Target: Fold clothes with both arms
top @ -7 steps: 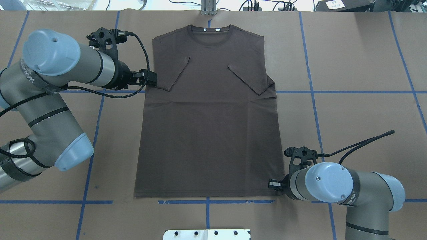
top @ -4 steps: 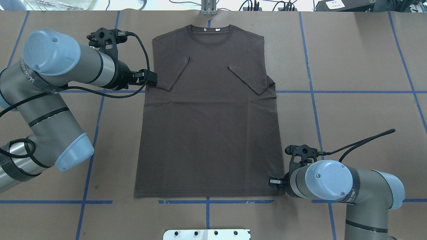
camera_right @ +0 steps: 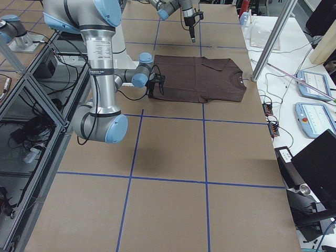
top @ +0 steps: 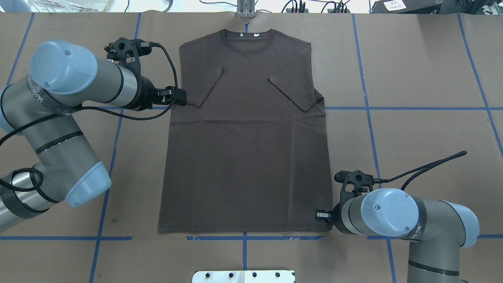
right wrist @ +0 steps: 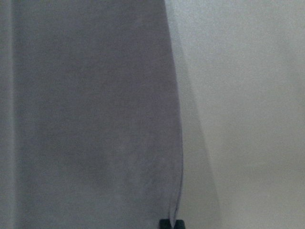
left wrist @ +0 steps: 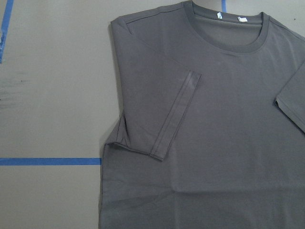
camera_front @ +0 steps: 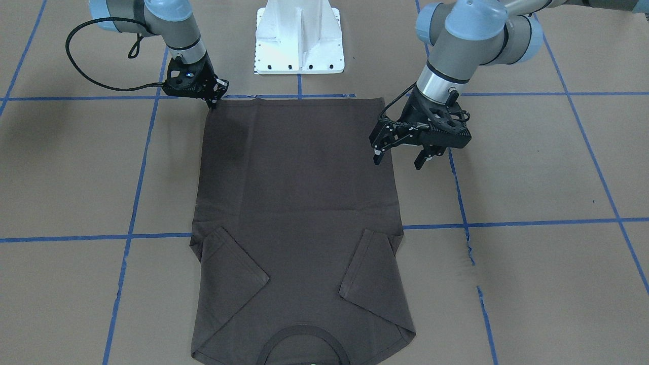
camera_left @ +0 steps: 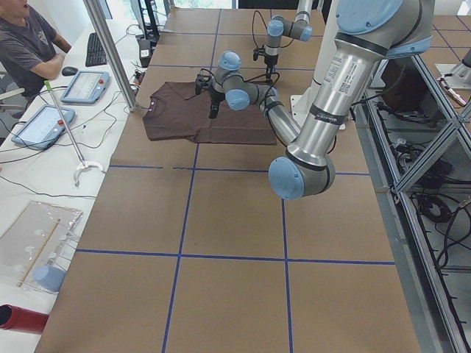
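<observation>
Entry: T-shirt (top: 247, 157), spread flat mid-counter (top: 412, 59), sleeves folded in, one gripper at each side.
Left gripper (camera_front: 399, 158): jaws apart, above the T-shirt's side edge near the sleeve. Right gripper (camera_front: 213, 103): jaws together, apparently pinching the T-shirt's hem corner. Risk: a lift from that corner alone would likely drag and skew the cloth.

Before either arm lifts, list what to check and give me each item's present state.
1. T-shirt lies flat and spread out: ok.
2. Right hand shut on the T-shirt's hem corner: ok.
3. Left hand gripping cloth: not ok. It is open and hovers over the side edge.
4. How much cloth the right hand holds: cannot tell.
</observation>
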Available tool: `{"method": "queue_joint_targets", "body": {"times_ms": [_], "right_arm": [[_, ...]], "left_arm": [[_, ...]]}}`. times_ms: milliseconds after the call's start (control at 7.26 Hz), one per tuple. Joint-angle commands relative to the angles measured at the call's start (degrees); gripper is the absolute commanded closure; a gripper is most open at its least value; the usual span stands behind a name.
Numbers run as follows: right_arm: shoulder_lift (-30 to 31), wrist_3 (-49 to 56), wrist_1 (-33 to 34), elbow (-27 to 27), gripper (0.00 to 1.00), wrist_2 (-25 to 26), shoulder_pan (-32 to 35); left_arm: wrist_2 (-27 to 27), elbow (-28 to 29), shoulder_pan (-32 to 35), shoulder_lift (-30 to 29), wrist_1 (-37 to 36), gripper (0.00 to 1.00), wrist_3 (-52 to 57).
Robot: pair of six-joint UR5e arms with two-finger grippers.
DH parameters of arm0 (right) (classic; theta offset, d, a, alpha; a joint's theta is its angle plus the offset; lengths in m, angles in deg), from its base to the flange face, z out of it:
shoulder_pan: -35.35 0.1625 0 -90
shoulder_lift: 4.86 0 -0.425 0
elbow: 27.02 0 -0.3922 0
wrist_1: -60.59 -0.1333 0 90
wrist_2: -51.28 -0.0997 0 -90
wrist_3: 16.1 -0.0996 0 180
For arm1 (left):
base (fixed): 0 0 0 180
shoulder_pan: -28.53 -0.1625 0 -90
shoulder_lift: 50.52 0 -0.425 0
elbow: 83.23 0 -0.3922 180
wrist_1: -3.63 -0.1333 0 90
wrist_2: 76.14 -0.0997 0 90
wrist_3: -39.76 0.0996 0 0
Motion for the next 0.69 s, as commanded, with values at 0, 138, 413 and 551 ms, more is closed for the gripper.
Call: {"method": "queue_joint_targets", "body": {"times_ms": [0,138,413,551], "right_arm": [[0.1,0.3,0.0,-1.9,1.00,-2.3,0.4],[0.2,0.6,-0.1,-2.1,1.00,-3.0,0.6],[0.2,0.8,-0.4,-2.1,1.00,-3.1,0.6],[0.2,0.9,-0.5,-2.1,1.00,-3.1,0.9]], "left_arm": [[-0.4,-5.0,-6.9,5.1,-0.1,0.00,-12.1],[-3.3,-10.2,-10.1,9.8,-0.3,0.00,-16.7],[-10.0,-13.0,-18.9,14.8,-0.9,0.05,-28.9],[-14.2,-12.1,-23.4,15.9,-1.0,0.05,-32.0]]}}
